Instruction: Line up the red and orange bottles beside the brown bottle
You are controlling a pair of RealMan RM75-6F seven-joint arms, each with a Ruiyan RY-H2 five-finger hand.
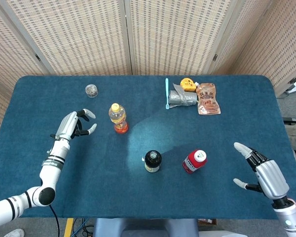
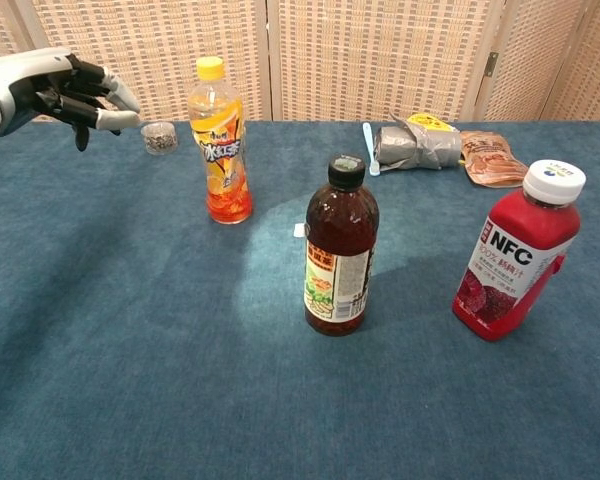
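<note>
1. Head view: we see our left hand [image 1: 75, 126] raised over the blue table [image 1: 49, 94], fingers spread and holding nothing. The orange bottle [image 1: 118, 118] stands upright just to its right, apart from the fingertips.
2. Farther right of that hand and nearer to us, the brown bottle [image 1: 152, 161] stands upright with a black cap; the red bottle [image 1: 194, 161] with a white cap stands just beside it on its right, not touching.
3. Our right hand [image 1: 263, 173] sits well right of the red bottle, fingers apart, empty.
4. Beyond the left hand lies a small clear jar [image 1: 91, 91]; we cannot tell its contents. At the far edge sit a grey roll [image 1: 183, 98], a yellow tape measure [image 1: 188, 85], a light blue toothbrush [image 1: 167, 93] and a brown snack pouch [image 1: 207, 98].
5. Chest view: our left hand [image 2: 55, 87] hovers at upper left, fingers parted. The orange bottle [image 2: 218, 143] holds orange drink shading to red at the bottom; the brown bottle [image 2: 339, 249] is filled with dark liquid, and the red bottle [image 2: 518, 253], labelled NFC, is full of red juice. Our right hand is outside this view.
</note>
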